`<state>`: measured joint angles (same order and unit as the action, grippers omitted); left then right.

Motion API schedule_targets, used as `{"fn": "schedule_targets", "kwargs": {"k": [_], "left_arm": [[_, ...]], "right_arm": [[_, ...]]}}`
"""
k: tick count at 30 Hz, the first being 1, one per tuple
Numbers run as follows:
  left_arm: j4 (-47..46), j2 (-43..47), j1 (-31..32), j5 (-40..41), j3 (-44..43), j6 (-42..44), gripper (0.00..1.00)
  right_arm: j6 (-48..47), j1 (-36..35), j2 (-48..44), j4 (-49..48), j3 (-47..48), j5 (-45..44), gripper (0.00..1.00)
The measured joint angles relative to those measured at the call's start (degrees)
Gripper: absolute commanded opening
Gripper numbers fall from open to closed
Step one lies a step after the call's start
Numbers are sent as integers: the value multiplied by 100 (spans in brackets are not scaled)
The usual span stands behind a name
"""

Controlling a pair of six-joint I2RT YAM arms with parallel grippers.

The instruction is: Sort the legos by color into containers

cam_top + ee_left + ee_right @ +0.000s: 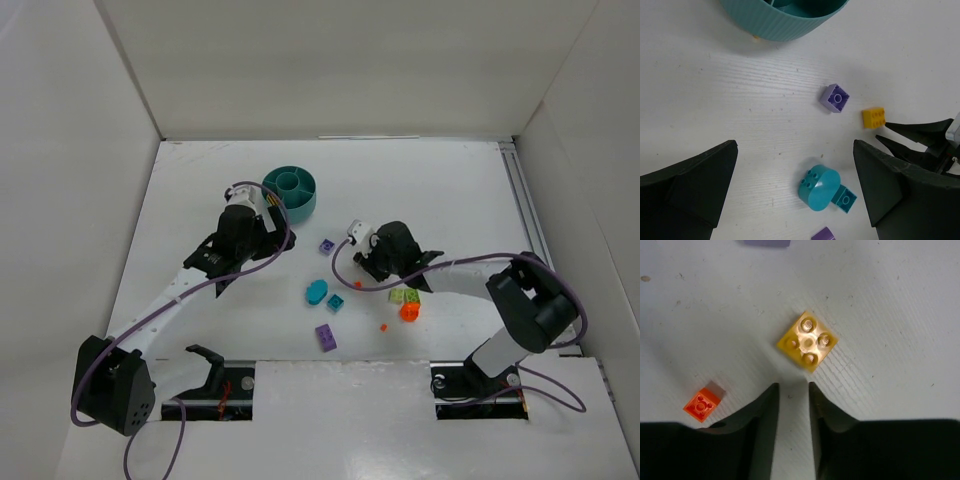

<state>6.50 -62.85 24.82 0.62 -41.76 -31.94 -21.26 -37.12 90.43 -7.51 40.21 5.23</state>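
The round teal dish (292,190) with its containers stands at the back of the table. My left gripper (794,150) hovers wide open beside it, empty, over a rounded teal lego (821,187) and a small teal one (845,198). A small purple lego (835,97) and a yellow lego (874,118) lie further ahead. My right gripper (792,387) stands low over the table with its jaws narrowed to a slim gap and nothing between them. The yellow lego (807,341) lies just beyond the fingertips, and a small orange lego (702,405) lies to their left.
A purple brick (325,337) lies towards the near edge. Lime (404,296) and orange (409,312) legos sit under the right forearm, with a tiny orange bit (383,327) beside them. White walls enclose the table on three sides.
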Motion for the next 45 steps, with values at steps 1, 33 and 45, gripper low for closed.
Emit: {"fn": "schedule_targets", "kwargs": {"k": [1,33,45], "left_arm": [[-9,0,0,-39,0,0,100],[-157,0,0,-509,0,103,100],[-155,0,0,-501,0,103,100]], "right_arm": [[2,2,-2,-2,-2,20,29],[697,212,1198,-577,1078,2,65],[737,341,1294,-986,988,409,34]]}}
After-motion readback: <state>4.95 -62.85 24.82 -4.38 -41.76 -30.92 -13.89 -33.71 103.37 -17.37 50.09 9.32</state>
